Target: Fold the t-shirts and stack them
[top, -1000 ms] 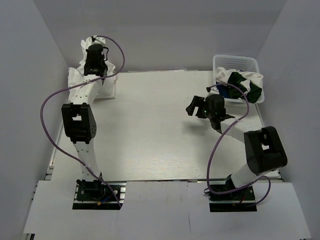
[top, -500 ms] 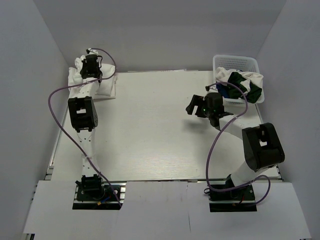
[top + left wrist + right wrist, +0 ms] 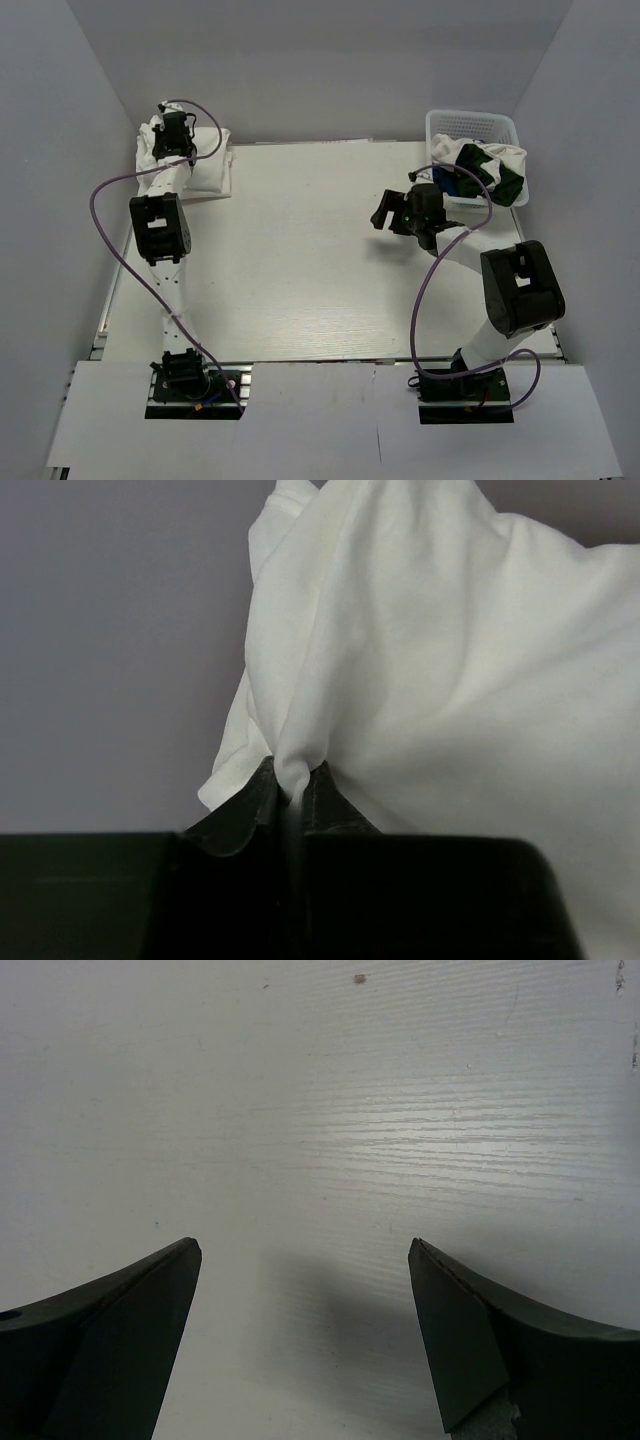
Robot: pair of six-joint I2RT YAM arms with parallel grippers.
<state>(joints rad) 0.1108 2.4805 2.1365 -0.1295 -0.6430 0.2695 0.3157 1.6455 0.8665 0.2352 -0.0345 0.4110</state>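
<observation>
A white t-shirt (image 3: pixel 205 172) lies bunched at the table's far left corner, partly folded. My left gripper (image 3: pixel 170 122) is stretched out over it and shut on a pinch of its cloth (image 3: pixel 293 770), which rises between the two dark fingers in the left wrist view. More t-shirts (image 3: pixel 490 165), white and dark green with a bit of blue, are heaped in the basket at the far right. My right gripper (image 3: pixel 388 212) hovers above bare table left of the basket, open, nothing between its fingers (image 3: pixel 120 1330).
The white lattice basket (image 3: pixel 470 125) stands at the table's far right corner. Grey walls close in on the left, back and right. A purple cable loops off each arm. The wooden tabletop (image 3: pixel 300 260) spreads between the arms.
My left arm has moved down, carrying the pinched white cloth with it. The right gripper has shifted only slightly and stays open.
</observation>
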